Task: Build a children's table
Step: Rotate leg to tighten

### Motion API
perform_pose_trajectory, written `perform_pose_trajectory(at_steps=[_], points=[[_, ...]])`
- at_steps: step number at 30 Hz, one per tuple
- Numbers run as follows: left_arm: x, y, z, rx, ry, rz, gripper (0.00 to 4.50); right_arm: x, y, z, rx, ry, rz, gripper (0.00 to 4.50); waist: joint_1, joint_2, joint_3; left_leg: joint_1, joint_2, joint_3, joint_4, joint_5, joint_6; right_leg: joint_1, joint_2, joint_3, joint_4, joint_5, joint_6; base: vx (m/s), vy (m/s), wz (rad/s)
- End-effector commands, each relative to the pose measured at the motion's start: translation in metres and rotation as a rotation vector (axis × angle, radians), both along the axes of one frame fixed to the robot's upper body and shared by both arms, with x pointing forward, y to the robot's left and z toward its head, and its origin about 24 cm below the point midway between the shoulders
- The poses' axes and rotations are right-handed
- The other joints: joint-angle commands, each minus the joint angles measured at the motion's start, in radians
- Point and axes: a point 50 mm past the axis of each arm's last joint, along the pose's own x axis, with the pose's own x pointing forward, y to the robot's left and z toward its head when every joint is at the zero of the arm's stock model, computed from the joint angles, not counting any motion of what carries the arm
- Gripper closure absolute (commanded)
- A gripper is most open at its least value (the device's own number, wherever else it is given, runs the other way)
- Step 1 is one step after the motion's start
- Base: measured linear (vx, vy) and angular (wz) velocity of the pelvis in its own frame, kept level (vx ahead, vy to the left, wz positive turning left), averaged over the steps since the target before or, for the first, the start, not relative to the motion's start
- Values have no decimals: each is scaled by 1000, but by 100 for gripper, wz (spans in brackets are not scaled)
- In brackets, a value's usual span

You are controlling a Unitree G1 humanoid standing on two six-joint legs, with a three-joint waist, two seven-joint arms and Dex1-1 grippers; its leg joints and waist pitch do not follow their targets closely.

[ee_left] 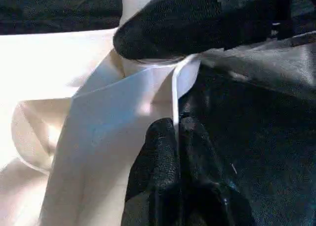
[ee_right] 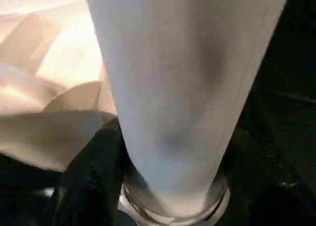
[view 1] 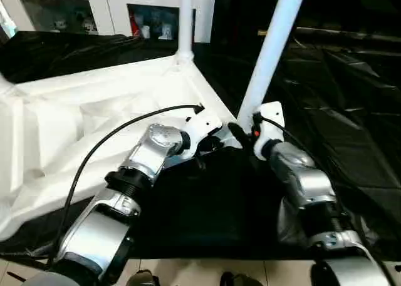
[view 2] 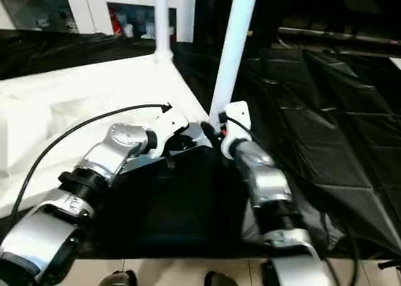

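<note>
tabletop (view 1: 94, 104): white | legs (view 1: 269, 54): white | floor sheet (view 1: 338, 111): glossy black | forearms (view 1: 301, 173): silver

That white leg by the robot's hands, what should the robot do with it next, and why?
Probably let go of the leg. It already stands upright in the corner socket of the tabletop, and the far leg stands straight too. The right gripper is around its base, and the left gripper pinches the tabletop's edge, steadying it.
</note>
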Motion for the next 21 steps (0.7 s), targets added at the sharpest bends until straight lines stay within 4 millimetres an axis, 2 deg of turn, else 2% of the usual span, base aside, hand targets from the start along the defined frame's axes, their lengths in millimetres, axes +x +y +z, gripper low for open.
perform_pose_trajectory(at_steps=[1, 4, 5, 8, 9, 13, 14, 15, 17, 19, 21], points=[[-10, -1, -12, 0, 52, -103, 450, -13, 7, -8, 4, 49, 191, 148, 2, 0, -45, 6, 9, -3, -69, -295, 30, 43, -21, 17, -76, -261, -136, 0, 0, 0], [-9, 13, -11, 12, 64, -119, 450, -25, -11, -1, -44, 26, 354, 148, 6, -1, -47, 2, 9, -1, -64, -255, 53, 49, -24, 16, -68, -203, -166, 0, 0, 0], [-9, 16, -11, 16, 68, -121, 450, -28, -18, 3, -55, 23, 387, 148, 9, -2, -49, 6, 11, 1, -60, -240, 63, 49, -23, 17, -67, -181, -175, 0, 0, 0], [-10, 23, -9, 11, 71, -147, 450, -33, -35, 10, -82, 31, 448, 148, 13, -2, -54, 6, 10, 7, -49, -143, 102, 55, -20, 16, -48, -28, -228, 0, 0, 0], [-11, 25, -9, 11, 77, -165, 450, -36, -41, 12, -93, 44, 479, 148, 15, -2, -53, 6, 10, 8, -47, -125, 115, 57, -21, 15, -46, -3, -242, 0, 0, 0], [-14, 31, -9, 17, 105, -219, 450, -46, -57, 19, -137, 75, 582, 148, 20, -5, -48, 7, 12, 10, -46, -148, 129, 59, -26, 16, -50, -44, -253, 0, 0, 0], [-15, 32, -8, 15, 108, -233, 450, -48, -59, 21, -150, 83, 604, 148, 20, -3, -47, 6, 13, 9, -48, -163, 124, 57, -28, 16, -53, -82, -250, 0, 0, 0], [-15, 32, -8, 12, 110, -237, 450, -48, -59, 21, -153, 84, 609, 148, 17, -6, -47, 4, 13, 8, -49, -170, 114, 58, -29, 15, -55, -113, -244, 0, 0, 0], [-17, 32, -8, 6, 121, -261, 450, -48, -60, 22, -169, 86, 623, 148, 15, -6, -47, 7, 15, 8, -49, -173, 109, 54, -29, 16, -57, -134, -244, 0, 0, 0], [-20, 29, -8, -5, 136, -293, 450, -47, -57, 21, -193, 75, 627, 148, 15, -6, -48, 8, 16, 8, -47, -160, 108, 54, -30, 16, -54, -126, -249, 0, 0, 0], [-21, 27, -7, -14, 135, -306, 450, -45, -52, 22, -191, 57, 621, 148, 16, -6, -50, 9, 15, 10, -45, -130, 116, 54, -27, 16, -48, -80, -261, 0, 0, 0]])
